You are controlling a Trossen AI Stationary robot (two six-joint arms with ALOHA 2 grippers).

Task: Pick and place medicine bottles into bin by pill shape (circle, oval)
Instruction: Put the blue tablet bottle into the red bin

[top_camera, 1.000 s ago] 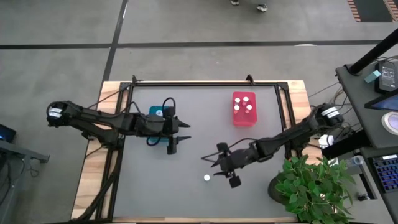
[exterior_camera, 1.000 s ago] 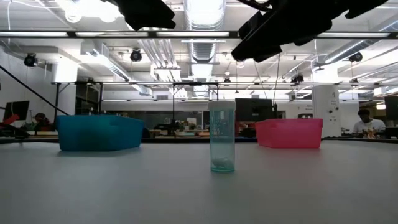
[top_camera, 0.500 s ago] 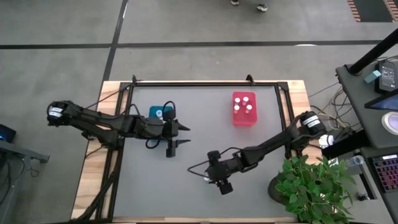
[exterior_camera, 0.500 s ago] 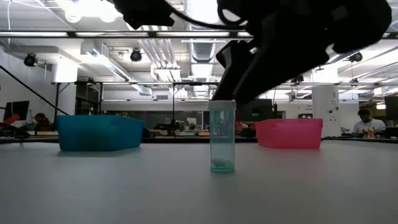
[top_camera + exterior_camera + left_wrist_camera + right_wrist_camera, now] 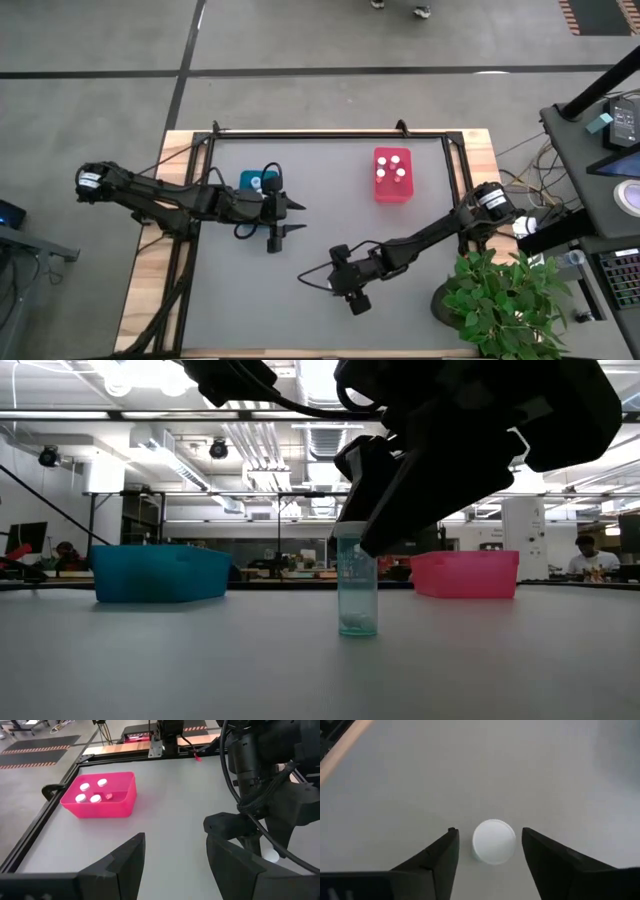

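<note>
A pale bluish medicine bottle [image 5: 357, 595] stands upright on its base on the grey table, near the middle. Its white round cap [image 5: 493, 841] shows in the right wrist view. My right gripper [image 5: 490, 855] is open right above it, one finger on each side of the cap, with a gap on both sides. In the high view my right gripper [image 5: 343, 286] covers the bottle. My left gripper [image 5: 292, 217] is open and empty beside the teal bin [image 5: 258, 181].
A pink bin [image 5: 392, 175] at the far right holds several white-capped bottles; it also shows in the left wrist view [image 5: 100, 795]. The teal bin [image 5: 160, 572] stands at the far left. A potted plant [image 5: 500, 300] overhangs the table's near right corner.
My right gripper has gone toward the table's left and near edge and come down over the bluish bottle, ending with its open fingers around the cap. The bottle has stayed where it was.
</note>
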